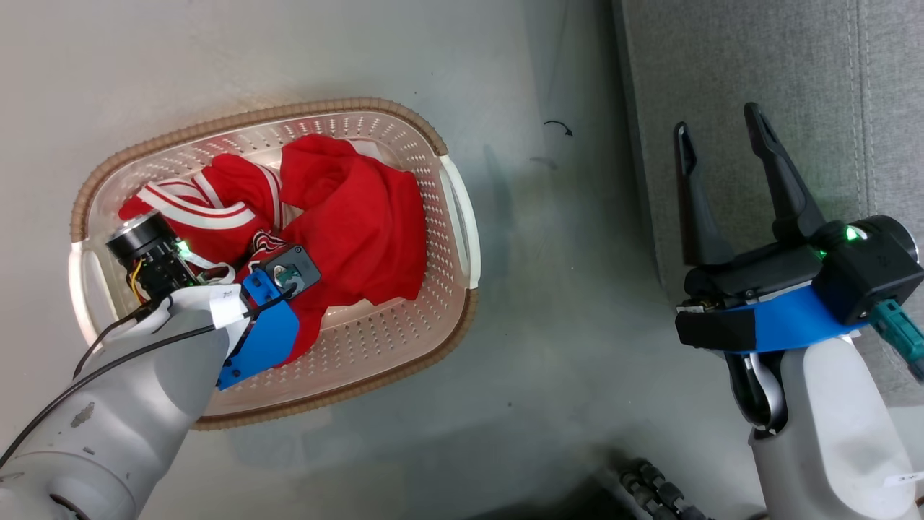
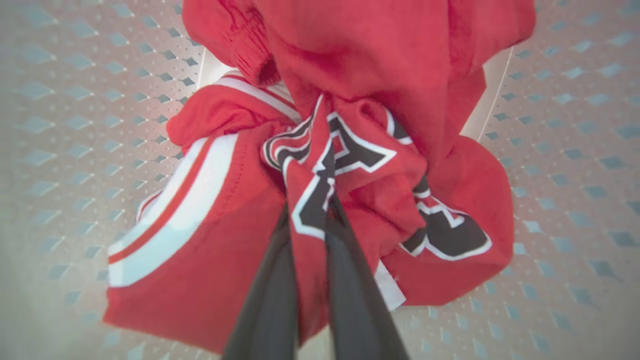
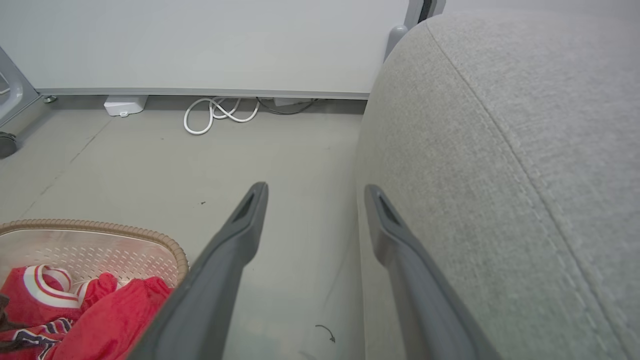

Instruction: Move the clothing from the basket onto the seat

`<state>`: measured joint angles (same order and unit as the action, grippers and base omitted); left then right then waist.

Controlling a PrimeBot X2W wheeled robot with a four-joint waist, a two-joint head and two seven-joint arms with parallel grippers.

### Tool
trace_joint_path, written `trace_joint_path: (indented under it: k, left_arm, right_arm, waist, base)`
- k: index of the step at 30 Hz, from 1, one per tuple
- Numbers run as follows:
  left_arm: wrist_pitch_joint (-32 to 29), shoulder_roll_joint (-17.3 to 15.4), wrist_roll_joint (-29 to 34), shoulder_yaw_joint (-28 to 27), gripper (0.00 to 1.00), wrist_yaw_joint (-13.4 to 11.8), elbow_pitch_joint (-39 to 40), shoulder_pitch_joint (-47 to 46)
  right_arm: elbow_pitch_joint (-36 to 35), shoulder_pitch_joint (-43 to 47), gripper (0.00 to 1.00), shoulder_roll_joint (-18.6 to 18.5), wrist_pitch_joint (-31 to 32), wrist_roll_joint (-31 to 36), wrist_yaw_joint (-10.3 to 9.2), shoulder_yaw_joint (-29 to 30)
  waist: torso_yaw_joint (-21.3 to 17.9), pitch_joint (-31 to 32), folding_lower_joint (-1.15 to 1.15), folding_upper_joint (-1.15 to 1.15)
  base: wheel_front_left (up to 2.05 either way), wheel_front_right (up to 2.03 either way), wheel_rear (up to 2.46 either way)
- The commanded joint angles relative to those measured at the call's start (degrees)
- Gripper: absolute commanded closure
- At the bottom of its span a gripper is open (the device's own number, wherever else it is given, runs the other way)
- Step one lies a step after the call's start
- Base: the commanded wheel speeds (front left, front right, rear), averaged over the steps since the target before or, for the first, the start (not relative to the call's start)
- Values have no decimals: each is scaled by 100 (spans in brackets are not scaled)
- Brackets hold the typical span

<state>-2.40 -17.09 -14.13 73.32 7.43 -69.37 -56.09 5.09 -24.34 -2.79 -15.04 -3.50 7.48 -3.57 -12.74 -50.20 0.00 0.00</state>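
Now the left tool (image 2: 310, 207) is clamped on the jersey (image 2: 200, 240) inside the basket (image 1: 469, 238). Meanwhile the right tool (image 1: 716, 121) hangs spread wide by the sofa (image 1: 808, 72).

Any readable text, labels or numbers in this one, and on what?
"A", probably: black white-edged lettering on the jersey, gripped by the left end effector; remaining letters are crumpled, unreadable.
Small label on the right forearm: too small to read.
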Motion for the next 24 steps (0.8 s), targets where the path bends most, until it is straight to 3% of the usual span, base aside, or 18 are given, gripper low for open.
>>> trace_joint_path:
  k: [1,10,24]
  left_arm:
    - [20,-22,-27,17,100,3,24,-9]
    - [410,115,-221,20,100,4,141,78]
    - [1439,493,-784,-40,100,4,-33,357]
  right_arm:
    - [-3,-104,0,-18,-22,-26,3,-1]
    - [73,-78,0,-18,-22,-19,3,20]
    - [320,298,0,-19,-22,78,3,116]
  waist:
    - [3,24,0,0]
    - [114,424,0,0]
    - [542,1655,0,0]
  base:
    - [0,0,0]
    - [0,0,0]
    - [0,0,0]
